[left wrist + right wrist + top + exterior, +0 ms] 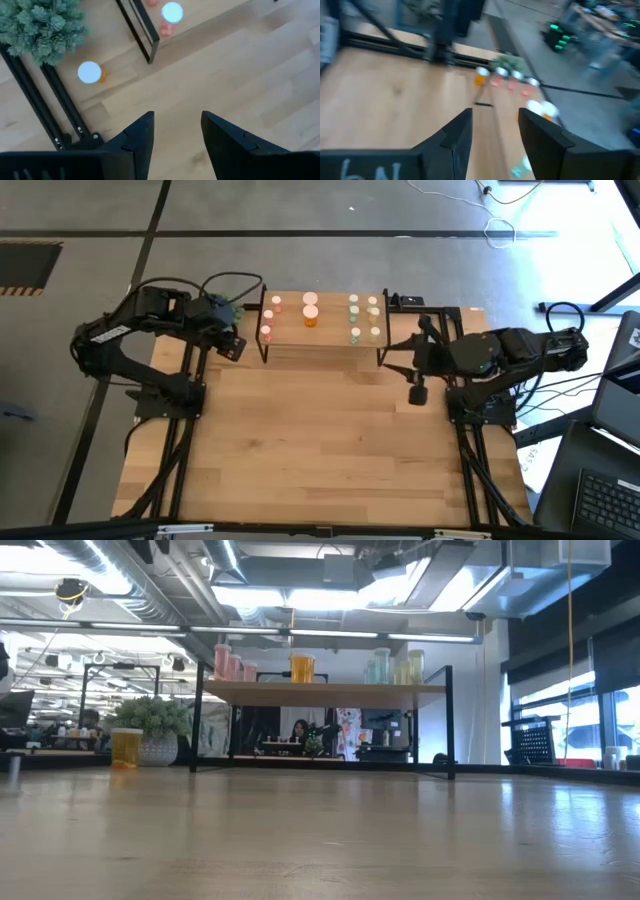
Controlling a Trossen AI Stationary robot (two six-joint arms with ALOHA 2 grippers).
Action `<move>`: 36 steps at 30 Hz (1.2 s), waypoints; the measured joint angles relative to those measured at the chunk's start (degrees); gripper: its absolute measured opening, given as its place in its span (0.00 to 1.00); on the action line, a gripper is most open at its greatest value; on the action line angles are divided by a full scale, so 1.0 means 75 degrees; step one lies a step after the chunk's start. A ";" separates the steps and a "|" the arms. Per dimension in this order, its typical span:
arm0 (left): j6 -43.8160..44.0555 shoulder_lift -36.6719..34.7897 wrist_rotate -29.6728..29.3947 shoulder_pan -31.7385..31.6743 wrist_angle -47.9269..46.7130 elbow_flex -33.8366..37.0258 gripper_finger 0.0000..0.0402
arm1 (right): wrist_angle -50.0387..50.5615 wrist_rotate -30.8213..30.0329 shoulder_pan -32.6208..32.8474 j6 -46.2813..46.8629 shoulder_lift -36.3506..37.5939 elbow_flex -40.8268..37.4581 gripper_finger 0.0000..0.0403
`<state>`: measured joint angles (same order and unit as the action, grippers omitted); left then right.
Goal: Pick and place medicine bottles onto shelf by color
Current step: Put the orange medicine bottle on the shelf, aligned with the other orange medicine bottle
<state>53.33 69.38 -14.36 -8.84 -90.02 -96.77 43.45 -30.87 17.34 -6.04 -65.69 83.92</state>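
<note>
Left hand (232, 348) hovers empty, fingers parted, by the shelf (320, 332) where sorted medicine bottles (310, 311) stand; one orange bottle (90, 72) waits on the worktop (320, 450) beside the plant (42, 27), likely next grasp; right hand (417, 394) moves open.

You get bright ceiling lights (330, 595) glaring overhead, blown-out white bottle caps (89, 72) — and heavy motion blur at the right wrist.

Open bare tabletop (330, 450) across the near and middle span, shelf (320, 332) with bottles (311, 310) blocking the far edge, potted plant (158, 728) and orange bottle (127, 747) crowding its left end
</note>
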 joint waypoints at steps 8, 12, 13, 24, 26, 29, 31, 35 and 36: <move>-0.0409 -0.0139 0.0598 -0.1077 -0.0001 0.0791 0.39 | 0.0843 0.2093 0.0000 -0.0025 0.0000 0.0585 0.40; -0.1134 -0.0155 0.1249 -0.1755 0.0002 0.1452 0.39 | 0.1031 0.2278 -0.0008 0.0153 0.0000 0.0603 0.40; -0.1378 -0.0159 0.1368 -0.1919 -0.0012 0.1621 0.39 | 0.1097 0.2282 -0.0038 0.0226 0.0000 0.0603 0.40; -0.2130 -0.0148 0.1659 -0.3479 0.0206 0.3012 0.39 | 0.1302 0.2270 -0.0227 0.0780 0.0000 0.0603 0.40; -0.2246 -0.0148 0.1693 -0.3745 0.0424 0.3219 0.39 | 0.1295 0.2272 -0.0227 0.0779 0.0000 0.0603 0.40; -0.2489 -0.0148 0.2089 -0.4163 0.1062 0.3485 0.39 | 0.1290 0.2270 -0.0228 0.0789 0.0000 0.0603 0.40; -0.2677 -0.0148 0.2352 -0.4419 0.1486 0.3653 0.39 | 0.1288 0.2270 -0.0245 0.0781 0.0000 0.0603 0.40; -0.2587 -0.0146 0.2393 -0.4913 0.1984 0.3950 0.39 | 0.1285 0.2217 -0.0245 0.0786 -0.0003 0.0603 0.40; -0.2430 -0.0148 0.2347 -0.5032 0.2026 0.4017 0.39 | 0.1284 0.2102 -0.0245 0.0780 -0.0003 0.0603 0.40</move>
<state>35.10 68.27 3.24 -46.58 -74.83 -66.65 53.07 -15.10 15.51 -0.19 -65.71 88.44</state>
